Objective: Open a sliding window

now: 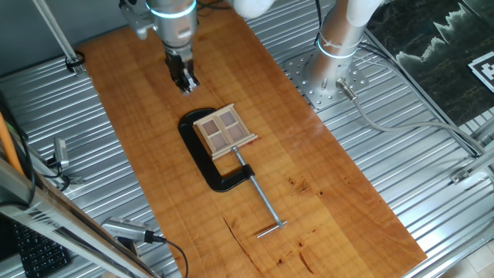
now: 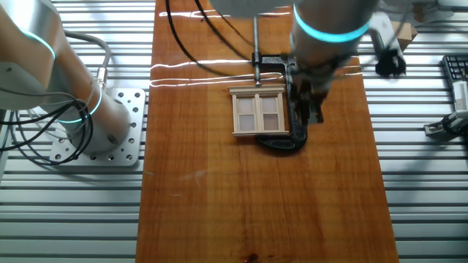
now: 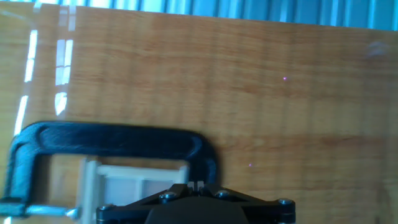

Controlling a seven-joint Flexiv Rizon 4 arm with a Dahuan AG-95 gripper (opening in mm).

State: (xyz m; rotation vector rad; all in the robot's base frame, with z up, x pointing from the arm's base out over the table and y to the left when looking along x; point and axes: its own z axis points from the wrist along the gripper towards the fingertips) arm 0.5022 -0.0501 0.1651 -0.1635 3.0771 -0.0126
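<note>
The gripper (image 1: 186, 83) hangs over the wooden board (image 1: 324, 193), above it and touching nothing; its two fingers (image 1: 189, 80) sit pressed together with no gap showing between them and nothing held, and the hand view agrees, the tips meeting at the bottom edge of the picture. The window (image 1: 224, 131) lies just beyond the fingertips, toward the middle of the board, a small square with a light wood frame and four brownish panes split by a cross. It sits inside the mouth of a black clamp (image 1: 202, 158), whose curved back wraps the side of the window nearest the gripper and whose long metal screw (image 1: 258, 193) runs away from the gripper toward the far end of the board, ending in a crossbar. The screw's end seems to bear on the window's frame. In the other fixed view the gripper (image 2: 306, 102) stands beside the window (image 2: 258, 113), over the clamp's back (image 2: 296, 135), so that part of the clamp is hidden behind the hand. In the hand view the clamp (image 3: 112, 140) arches across the lower left just ahead of the tips, and the pale frame of the window (image 3: 134, 177) shows under that arch, blurred and partly cut off by the gripper's body (image 3: 196, 208). The board rests on a ribbed metal table (image 1: 432, 177), and the arm's base (image 2: 95, 128) is bolted down beside the board, well apart from the window.
</note>
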